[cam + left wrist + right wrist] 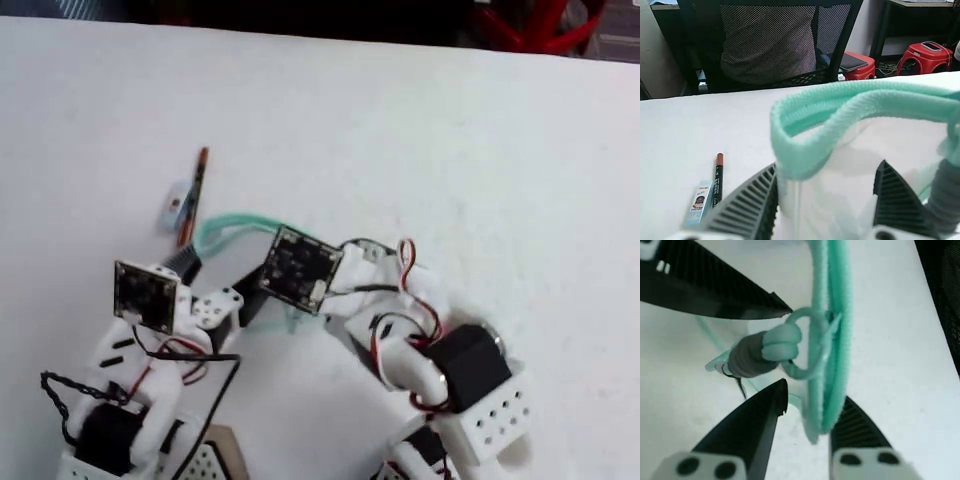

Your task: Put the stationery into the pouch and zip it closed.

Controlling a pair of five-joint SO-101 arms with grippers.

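We saw pouch [228, 226] on table [450, 130] between arms. We noted right gripper clenched on pouch's mint rim beside zipper pull [765, 350]; left gripper open, jaws wide apart below rim. Near pouch, outside it, lay pen [192, 195] and small blue packet [699, 200].

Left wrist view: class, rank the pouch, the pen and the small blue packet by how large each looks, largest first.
1. pouch, nearest the camera, which inflates it.
2. pen, longer than the packet.
3. blue packet, shorter but wider, so it is close to the pen.
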